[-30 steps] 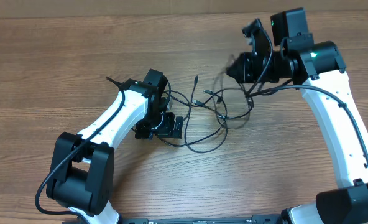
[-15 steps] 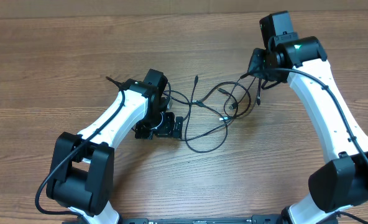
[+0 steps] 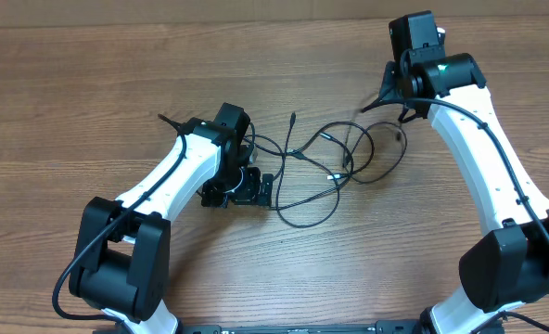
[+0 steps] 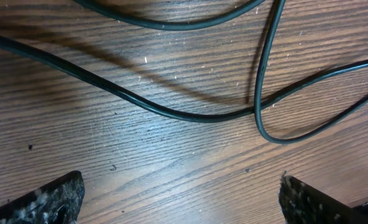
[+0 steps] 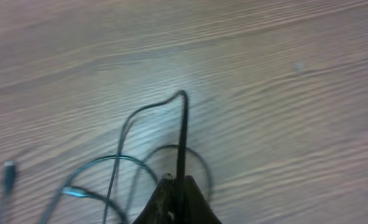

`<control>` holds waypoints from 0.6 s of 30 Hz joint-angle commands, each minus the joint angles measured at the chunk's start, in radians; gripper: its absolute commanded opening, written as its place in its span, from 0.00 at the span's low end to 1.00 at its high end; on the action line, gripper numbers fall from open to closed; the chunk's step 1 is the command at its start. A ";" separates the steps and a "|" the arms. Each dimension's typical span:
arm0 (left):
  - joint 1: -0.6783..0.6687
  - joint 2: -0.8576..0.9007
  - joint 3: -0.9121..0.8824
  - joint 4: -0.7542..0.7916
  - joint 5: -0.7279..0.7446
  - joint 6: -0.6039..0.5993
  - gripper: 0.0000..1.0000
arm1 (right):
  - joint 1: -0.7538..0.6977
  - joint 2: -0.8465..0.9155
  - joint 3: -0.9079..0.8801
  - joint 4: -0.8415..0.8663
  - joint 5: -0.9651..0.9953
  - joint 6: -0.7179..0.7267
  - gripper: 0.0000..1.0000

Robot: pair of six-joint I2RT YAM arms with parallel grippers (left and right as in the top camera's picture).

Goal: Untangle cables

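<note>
Pinched shut, the right gripper (image 5: 174, 191) is clamping one strand of the thin black flexible cables (image 5: 183, 127). That strand is rising from between its dark fingertips, bending over in a sharp hook and dropping back toward the wood. Spread wide, the left gripper (image 4: 181, 202) is holding nothing. Its speckled black fingertips (image 4: 53, 199) are showing only at the bottom corners of the left wrist view, low over the surface.

Cable loops are lying loosely across the brown wood-grain table (image 3: 89, 83) between the two arms, overlapping one another. One large loop is sagging toward the near edge. A small dark plug end (image 3: 293, 118) is pointing toward the far side, and a silver-tipped plug (image 3: 333, 176) is sitting inside the tangle. Ahead of the left fingers, two strands are crossing, one running over the other where a curve doubles back.

The white-and-black left arm (image 3: 168, 172) is reaching diagonally from the near left corner, its wrist bending down over the left edge of the tangle. The white-and-black right arm (image 3: 474, 158) is stretching far up the right side, its wrist turning leftward at the tangle's far right end.
</note>
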 commanded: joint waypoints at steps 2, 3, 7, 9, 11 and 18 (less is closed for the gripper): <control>-0.007 0.007 -0.003 0.001 -0.002 -0.006 0.99 | -0.009 0.005 -0.006 -0.035 0.082 -0.010 0.04; -0.007 0.007 -0.003 0.001 -0.002 -0.006 1.00 | -0.013 0.005 -0.006 -0.050 0.080 -0.010 0.05; -0.007 0.007 -0.003 0.001 -0.002 -0.006 0.99 | -0.039 0.005 -0.009 -0.105 0.042 0.032 0.07; -0.007 0.007 -0.003 0.001 -0.002 -0.006 1.00 | -0.053 0.005 -0.022 -0.116 -0.028 0.043 0.08; -0.007 0.007 -0.003 0.001 -0.002 -0.006 0.99 | -0.064 0.005 -0.045 -0.108 -0.084 0.043 0.08; -0.007 0.007 -0.003 0.001 -0.002 -0.006 1.00 | -0.072 0.005 -0.165 -0.002 -0.105 0.035 0.59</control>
